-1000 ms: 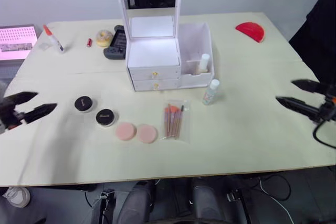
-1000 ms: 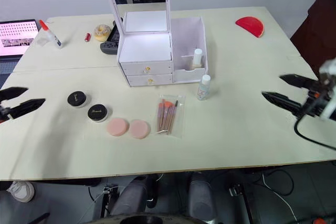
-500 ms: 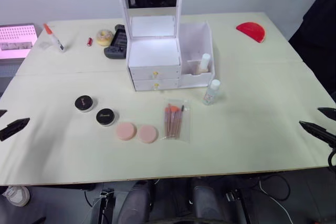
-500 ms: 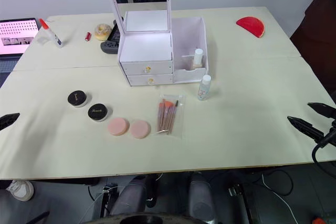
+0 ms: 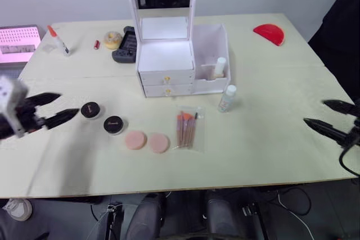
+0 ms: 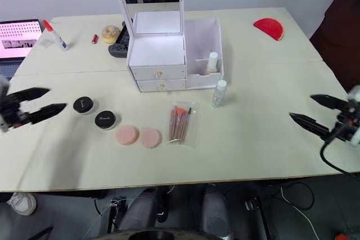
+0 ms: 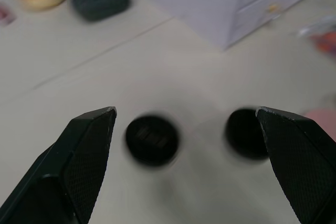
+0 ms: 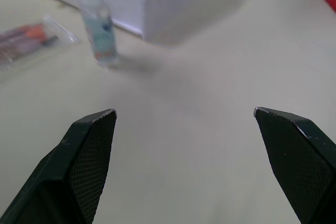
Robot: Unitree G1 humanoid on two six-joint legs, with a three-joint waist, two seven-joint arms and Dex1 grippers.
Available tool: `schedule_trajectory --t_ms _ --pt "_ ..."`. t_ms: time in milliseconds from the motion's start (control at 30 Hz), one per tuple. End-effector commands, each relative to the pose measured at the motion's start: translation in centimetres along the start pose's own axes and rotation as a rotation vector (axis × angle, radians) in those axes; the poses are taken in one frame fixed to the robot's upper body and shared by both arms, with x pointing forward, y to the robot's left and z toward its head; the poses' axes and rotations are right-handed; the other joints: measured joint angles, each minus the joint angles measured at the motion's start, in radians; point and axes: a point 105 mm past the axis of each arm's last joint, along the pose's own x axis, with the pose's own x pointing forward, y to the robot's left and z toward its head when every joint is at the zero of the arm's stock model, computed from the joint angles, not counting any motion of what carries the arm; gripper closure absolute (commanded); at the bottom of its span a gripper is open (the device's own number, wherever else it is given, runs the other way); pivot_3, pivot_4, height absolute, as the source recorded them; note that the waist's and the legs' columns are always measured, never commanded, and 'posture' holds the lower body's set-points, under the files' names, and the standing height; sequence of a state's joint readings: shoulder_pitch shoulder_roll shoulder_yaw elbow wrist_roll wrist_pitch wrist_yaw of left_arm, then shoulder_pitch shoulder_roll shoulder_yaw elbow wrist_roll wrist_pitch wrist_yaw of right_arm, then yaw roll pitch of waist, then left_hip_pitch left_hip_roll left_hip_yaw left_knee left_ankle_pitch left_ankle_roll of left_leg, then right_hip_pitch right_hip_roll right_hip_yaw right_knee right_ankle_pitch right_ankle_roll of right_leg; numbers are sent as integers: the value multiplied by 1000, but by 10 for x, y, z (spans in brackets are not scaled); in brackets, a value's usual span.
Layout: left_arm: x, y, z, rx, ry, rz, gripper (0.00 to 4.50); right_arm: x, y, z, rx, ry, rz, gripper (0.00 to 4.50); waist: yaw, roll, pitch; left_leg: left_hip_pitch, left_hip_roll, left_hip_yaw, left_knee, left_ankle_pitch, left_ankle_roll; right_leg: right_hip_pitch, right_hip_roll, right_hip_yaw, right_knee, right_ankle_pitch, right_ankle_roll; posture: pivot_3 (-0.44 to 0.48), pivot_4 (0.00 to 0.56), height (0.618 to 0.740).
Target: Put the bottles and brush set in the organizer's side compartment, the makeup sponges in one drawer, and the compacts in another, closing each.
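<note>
L gripper [image 5: 56, 109], frame left: wide open, empty, aimed at compacts [image 5: 90, 111]. R gripper [image 5: 330, 116], frame right: wide open, empty, facing slim bottle [image 5: 227, 98].

Both grippers have two long, pointy black fingers. Up close the left gripper [image 7: 186, 111] pads [image 7: 86, 153] look cross-hatched. The left wrist block is whitish, maybe grey. The right gripper [image 6: 318, 112] trails a looping black cable with an orange bit.
</note>
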State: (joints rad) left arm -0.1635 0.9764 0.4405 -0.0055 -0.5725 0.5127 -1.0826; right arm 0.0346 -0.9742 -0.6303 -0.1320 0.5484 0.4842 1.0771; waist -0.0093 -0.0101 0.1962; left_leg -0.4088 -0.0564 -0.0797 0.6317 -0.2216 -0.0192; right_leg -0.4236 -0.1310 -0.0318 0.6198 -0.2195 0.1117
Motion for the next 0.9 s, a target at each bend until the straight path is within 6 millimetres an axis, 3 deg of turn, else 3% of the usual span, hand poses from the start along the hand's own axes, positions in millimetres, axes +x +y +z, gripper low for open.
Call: schedule_trajectory --t_ms 33,233,400,600,900 --pt "30 -35 29 39 -70 -165 0 31 16 22 -22 -31 41 55 -3 0 0 0 0 0 0 0 0 0 0 0 0 1 -1 0 150 737" --pt "67 -93 57 72 -137 -419 0 89 41 42 21 -82 71 55 -2 -1 0 -1 0 0 0 0 0 -1 3 1 -1 4 0 0 150 737" --pt "83 -119 67 91 -167 -521 0 122 46 46 62 -82 51 55 -1 -1 1 -1 0 0 1 0 1 -1 3 1 0 4 0 0 150 737" --pt "91 -126 69 98 -174 -536 0 136 52 45 95 -84 70 55 -1 -1 1 -1 0 0 1 1 1 0 5 1 0 5 1 0 150 737" --pt "91 -130 70 106 -181 -542 0 143 46 36 125 -71 58 55 -3 -1 1 -1 1 1 1 1 1 0 8 2 0 5 0 0 150 737"
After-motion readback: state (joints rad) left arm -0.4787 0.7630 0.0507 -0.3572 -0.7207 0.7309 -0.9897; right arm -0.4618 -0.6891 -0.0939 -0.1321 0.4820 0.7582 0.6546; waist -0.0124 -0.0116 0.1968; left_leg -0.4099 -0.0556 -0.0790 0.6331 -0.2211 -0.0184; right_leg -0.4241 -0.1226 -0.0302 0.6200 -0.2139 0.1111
